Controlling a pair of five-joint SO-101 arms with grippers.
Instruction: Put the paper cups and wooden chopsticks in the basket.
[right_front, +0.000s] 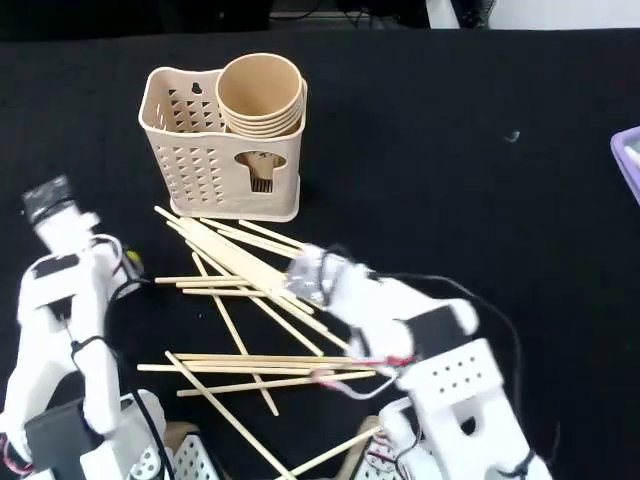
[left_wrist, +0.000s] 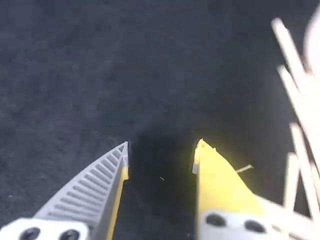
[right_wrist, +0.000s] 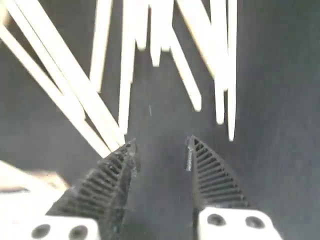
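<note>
— As the paper cups (right_front: 260, 118) already sit stacked inside the basket (right_front: 190, 160), in one end compartment, which step is in hand, do you think?

— The chopsticks, I would say. The wooden chopsticks (right_front: 240, 265) lie scattered and crossed on the black table (right_front: 480, 200) in front of the basket. None is inside it yet.

— And the grippers?

— The right gripper (right_wrist: 160, 150) hangs low over the sticks nearest the basket. Its jaws are apart with nothing between them, and stick ends lie just ahead of its tips. The left gripper (left_wrist: 160, 155) is nearer the basket, beside the pile over bare table, also apart and empty.

— So what does the next move call for?

— In my judgement, the right one must settle a stick between its jaws and close on it near the middle, so that it does not tip. Then it must turn the stick upright over the free compartment.
</note>
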